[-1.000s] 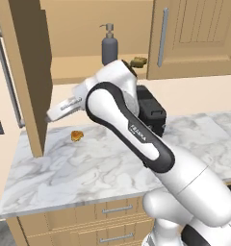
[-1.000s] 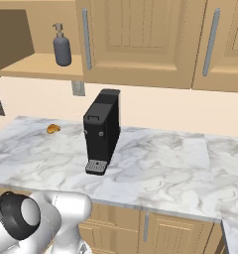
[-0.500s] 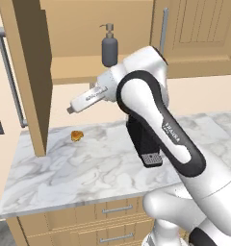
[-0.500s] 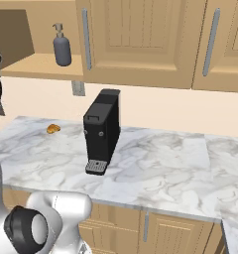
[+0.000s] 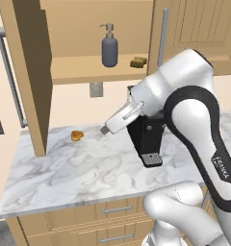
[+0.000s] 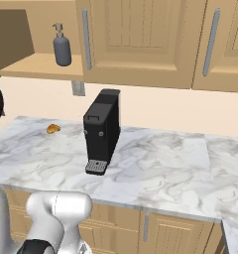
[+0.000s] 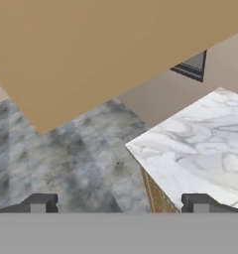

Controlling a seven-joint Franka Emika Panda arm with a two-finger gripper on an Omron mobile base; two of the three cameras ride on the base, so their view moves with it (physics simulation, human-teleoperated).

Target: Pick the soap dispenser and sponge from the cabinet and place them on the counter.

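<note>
Left base view: the arm is swinging right and dropping beside the coffee machine point(image 5: 147, 139); soap dispenser point(image 5: 109, 48) and sponge point(image 5: 138, 62) are sitting untouched on the cabinet point(image 5: 88, 72) shelf. The gripper point(image 7: 119, 204) is gaping empty, nothing fetched.

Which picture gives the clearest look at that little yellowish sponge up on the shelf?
The left base view: the sponge lies in plain sight on the cabinet shelf, just right of the soap dispenser. In the right base view, the closed cabinet door blocks the stretch of shelf right of the dispenser. The hand view looks toward the counter edge and floor.
</note>
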